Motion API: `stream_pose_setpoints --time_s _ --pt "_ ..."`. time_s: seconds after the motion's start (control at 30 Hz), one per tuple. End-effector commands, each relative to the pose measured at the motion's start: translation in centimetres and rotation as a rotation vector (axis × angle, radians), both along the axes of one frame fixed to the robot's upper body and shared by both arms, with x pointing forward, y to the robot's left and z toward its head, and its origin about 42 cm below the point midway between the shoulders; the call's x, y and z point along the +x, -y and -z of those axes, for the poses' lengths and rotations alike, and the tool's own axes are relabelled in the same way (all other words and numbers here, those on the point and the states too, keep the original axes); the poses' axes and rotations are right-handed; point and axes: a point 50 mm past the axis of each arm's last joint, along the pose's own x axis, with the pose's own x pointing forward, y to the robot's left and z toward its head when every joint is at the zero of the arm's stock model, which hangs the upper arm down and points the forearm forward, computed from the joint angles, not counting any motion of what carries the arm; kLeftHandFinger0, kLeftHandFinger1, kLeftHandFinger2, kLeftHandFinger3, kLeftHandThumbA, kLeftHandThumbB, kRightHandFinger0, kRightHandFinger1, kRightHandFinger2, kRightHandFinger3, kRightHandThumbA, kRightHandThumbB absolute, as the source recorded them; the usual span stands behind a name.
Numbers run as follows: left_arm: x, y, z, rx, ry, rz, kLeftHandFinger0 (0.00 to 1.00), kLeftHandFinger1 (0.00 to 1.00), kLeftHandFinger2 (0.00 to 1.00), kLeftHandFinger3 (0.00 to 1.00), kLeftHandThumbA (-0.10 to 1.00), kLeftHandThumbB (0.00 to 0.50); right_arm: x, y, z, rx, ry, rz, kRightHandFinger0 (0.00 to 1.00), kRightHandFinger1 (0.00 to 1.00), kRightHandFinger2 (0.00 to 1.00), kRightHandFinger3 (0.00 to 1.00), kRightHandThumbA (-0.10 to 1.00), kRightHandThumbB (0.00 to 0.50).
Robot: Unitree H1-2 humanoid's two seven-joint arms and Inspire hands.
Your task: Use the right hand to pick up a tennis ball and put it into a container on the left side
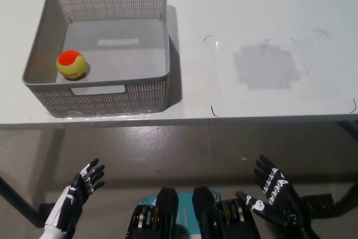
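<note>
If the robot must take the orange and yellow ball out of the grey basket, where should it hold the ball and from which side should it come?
Best from straight above: the orange and yellow tennis ball lies on the floor of the grey perforated plastic basket, near its left wall, so the walls block sideways approach. Probably close the fingers around its middle; being round, it offers no better part.

Left hand (78, 190) low at lower left, fingers spread; right hand (272, 193) likewise, empty
</note>
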Motion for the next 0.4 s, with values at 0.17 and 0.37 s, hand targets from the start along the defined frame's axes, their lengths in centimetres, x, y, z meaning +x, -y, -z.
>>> stream_pose_setpoints --time_s 0.17,0.37 --pt "0.63 -0.46 -0.77 0.006 0.034 -0.029 1.00 1.00 1.00 1.00 1.00 0.227 1.05 -0.35 -0.99 -0.027 0.021 0.004 1.00 1.00 1.00 1.00 1.00 0.141" --pt "0.26 -0.64 -0.65 0.002 0.036 -0.031 1.00 1.00 1.00 1.00 1.00 0.210 1.46 -0.45 -0.99 -0.040 0.017 -0.016 1.00 1.00 1.00 1.00 0.99 0.126"
